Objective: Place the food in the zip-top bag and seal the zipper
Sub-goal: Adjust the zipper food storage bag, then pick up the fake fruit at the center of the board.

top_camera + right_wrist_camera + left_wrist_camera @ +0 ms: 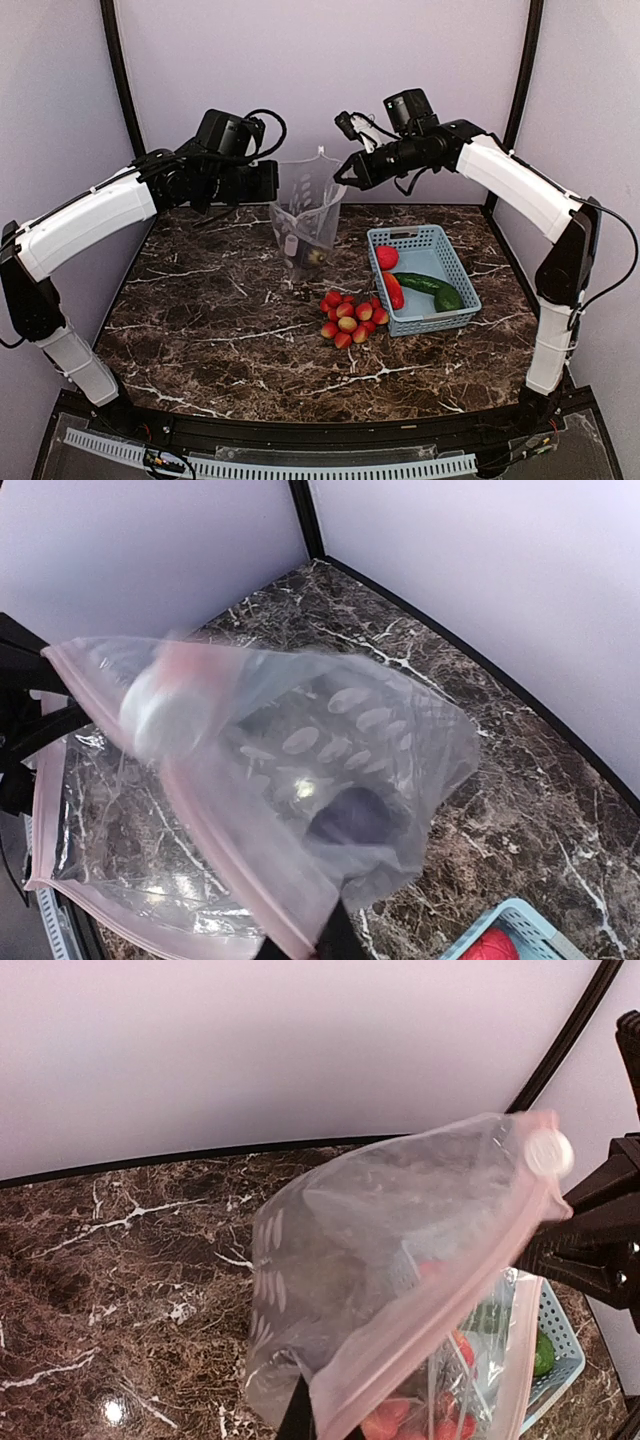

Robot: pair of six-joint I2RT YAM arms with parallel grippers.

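The clear zip-top bag (305, 215) with grey spots hangs upright above the table, held by both grippers at its top corners. My left gripper (272, 182) is shut on the left end of the mouth edge, and my right gripper (346, 175) on the right end. The dark eggplant (315, 257) lies in the bag's bottom and also shows in the right wrist view (350, 820). The pale pink zipper (440, 1295) carries a white slider (548, 1152). The red berries (350, 315) lie on the table. The tomato (387, 257), pepper (393, 290), cucumber (428, 283) and green avocado-like piece (448, 298) are in the basket.
The light-blue lattice basket (452, 265) stands right of the bag, close to the berries. The brown marble table (200, 320) is bordered by purple walls at the back and sides. The right gripper's dark body (600, 1240) shows past the bag in the left wrist view.
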